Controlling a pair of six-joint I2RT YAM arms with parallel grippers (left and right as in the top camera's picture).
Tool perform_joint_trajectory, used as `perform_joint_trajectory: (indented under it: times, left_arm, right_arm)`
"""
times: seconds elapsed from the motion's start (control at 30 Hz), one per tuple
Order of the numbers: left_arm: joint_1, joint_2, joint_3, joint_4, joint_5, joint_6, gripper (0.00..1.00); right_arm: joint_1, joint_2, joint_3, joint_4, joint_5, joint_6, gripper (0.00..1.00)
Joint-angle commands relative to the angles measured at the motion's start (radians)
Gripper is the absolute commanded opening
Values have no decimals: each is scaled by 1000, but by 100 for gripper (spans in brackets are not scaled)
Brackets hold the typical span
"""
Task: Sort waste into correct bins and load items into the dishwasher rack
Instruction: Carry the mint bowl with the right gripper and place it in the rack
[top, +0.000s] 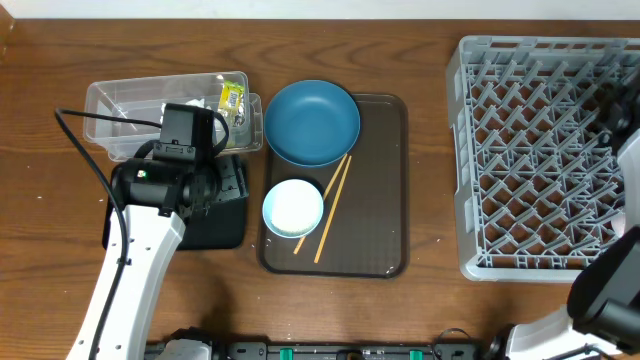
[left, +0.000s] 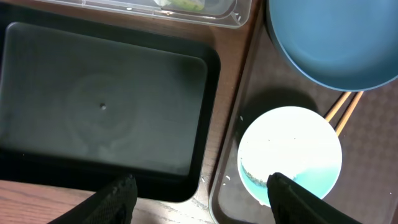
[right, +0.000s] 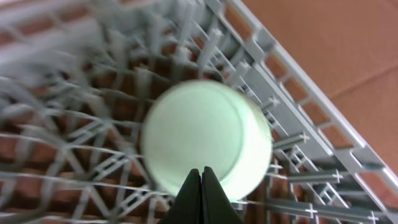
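In the left wrist view my left gripper (left: 202, 199) stands open above the near rim of the black tray (left: 106, 106), which holds nothing. One fingertip hangs over the pale blue-white bowl (left: 290, 152). The dark blue plate (top: 312, 122) and two chopsticks (top: 333, 205) lie on the brown tray. A green-and-yellow wrapper (top: 232, 96) sits in the clear tub (top: 150, 112). In the right wrist view my right gripper (right: 202, 180) is shut, tips pressed together, just above a mint-green bowl (right: 205, 124) lying in the grey rack (right: 298, 143). Nothing shows between its fingers.
The brown serving tray (top: 385, 200) lies between the bins and the rack (top: 540, 155). A few white grains (left: 241, 119) sit at that tray's left edge. The right arm (top: 630, 170) reaches in over the rack's right side. The right wrist view is blurred.
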Motion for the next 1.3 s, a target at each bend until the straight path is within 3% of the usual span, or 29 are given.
perform_joint_trajectory:
  times: [0.0, 0.4, 0.57, 0.77, 1.0, 1.27]
  left_arm:
    - [4, -2, 12, -3, -8, 1, 71]
    - [4, -2, 12, -8, -8, 1, 71]
    - [4, -2, 12, -11, -8, 1, 71]
    - [4, -2, 12, -11, -8, 1, 70]
    - [4, -2, 12, -11, -8, 1, 70]
    - [4, -2, 12, -11, -8, 1, 71]
  right_arm:
    - [-42, 26, 2, 1, 21, 2, 1]
    - [-130, 85, 2, -66, 21, 3, 6]
    - [-165, 85, 2, -112, 8, 54, 1]
    - [-159, 35, 2, -70, -229, 56, 1]
    - [-127, -6, 2, -2, -264, 58, 1]
    - [-123, 63, 2, -2, -262, 57, 2]
